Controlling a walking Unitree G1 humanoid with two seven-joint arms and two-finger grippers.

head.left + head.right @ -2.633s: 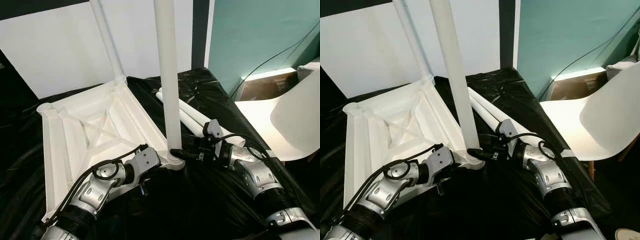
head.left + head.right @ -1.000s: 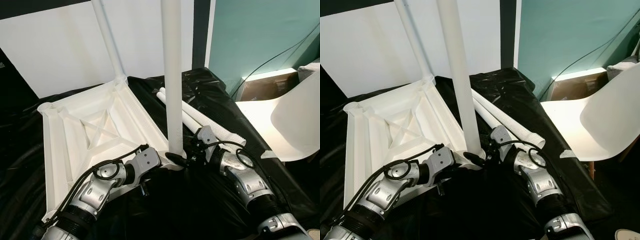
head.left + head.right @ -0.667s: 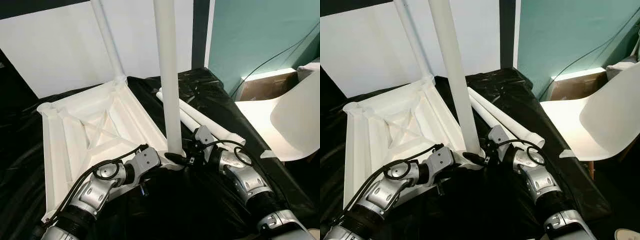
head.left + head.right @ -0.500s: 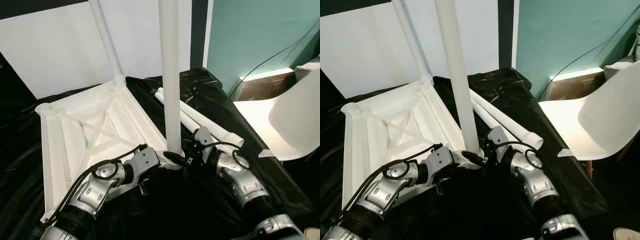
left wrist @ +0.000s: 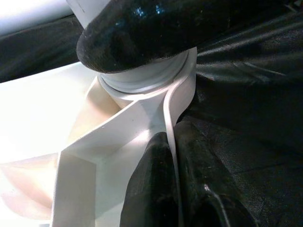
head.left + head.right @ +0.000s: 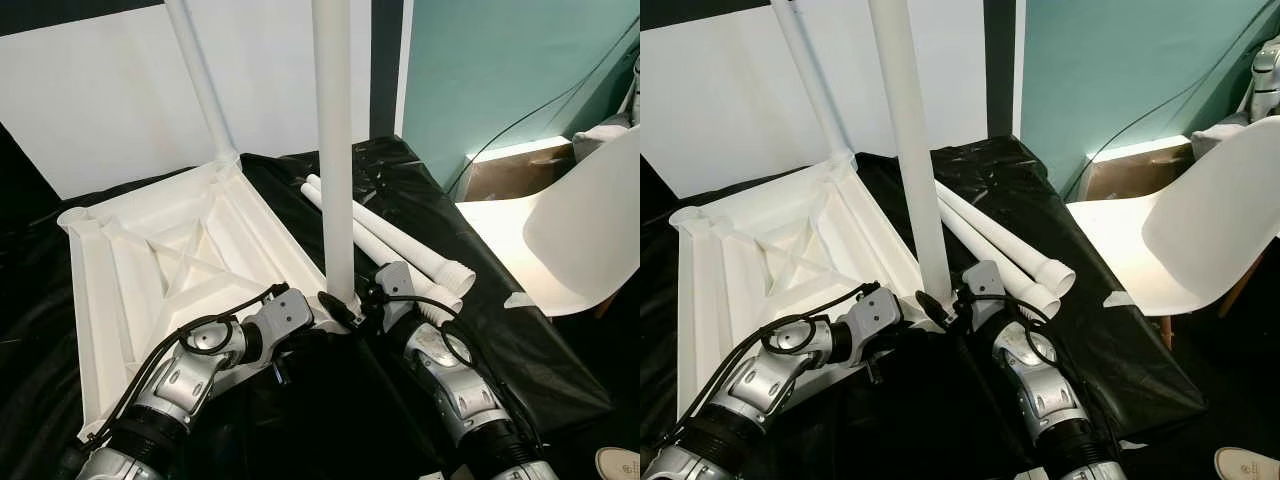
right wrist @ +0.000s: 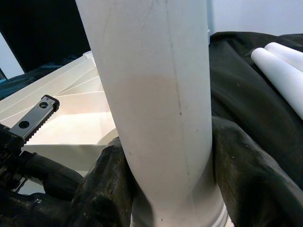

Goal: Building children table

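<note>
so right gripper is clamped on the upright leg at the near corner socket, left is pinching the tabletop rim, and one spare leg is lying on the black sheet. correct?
Nearly. Two spare legs lie side by side on the black sheet, as the right eye view shows. The rest holds: the right gripper clamps the upright leg at the near corner socket, and the left gripper pinches the tabletop rim.

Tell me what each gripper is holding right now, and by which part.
The right gripper clamps the upright table leg just above its base, at the corner socket. The left gripper pinches the tabletop's edge rim beside that same corner.
</note>
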